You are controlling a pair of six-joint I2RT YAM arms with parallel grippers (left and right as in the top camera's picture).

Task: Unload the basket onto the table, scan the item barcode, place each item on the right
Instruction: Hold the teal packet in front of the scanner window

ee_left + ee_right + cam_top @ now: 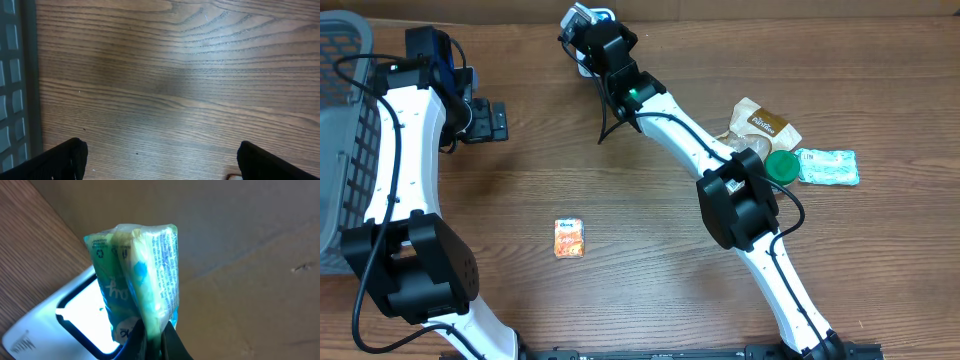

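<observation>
The brown wooden tabletop (650, 210) carried a grey mesh basket (340, 140) at its left edge and a cardboard wall stood behind its far edge. The left gripper (160, 160) hovered over bare wood just beside the basket, its jaws spread wide with nothing between them. At the far edge, near the middle, the right gripper (152, 340) was clamped tight on the lower end of a green-and-white packet (140, 275), which stood upright above the lit window of a white scanner (75, 310); whether the two touched could not be told. A small orange packet (569, 238) lay alone toward the near edge. Near the right edge lay a brown pouch (760, 125), a green lid (781, 166) and a teal-and-white packet (828, 166), close together
</observation>
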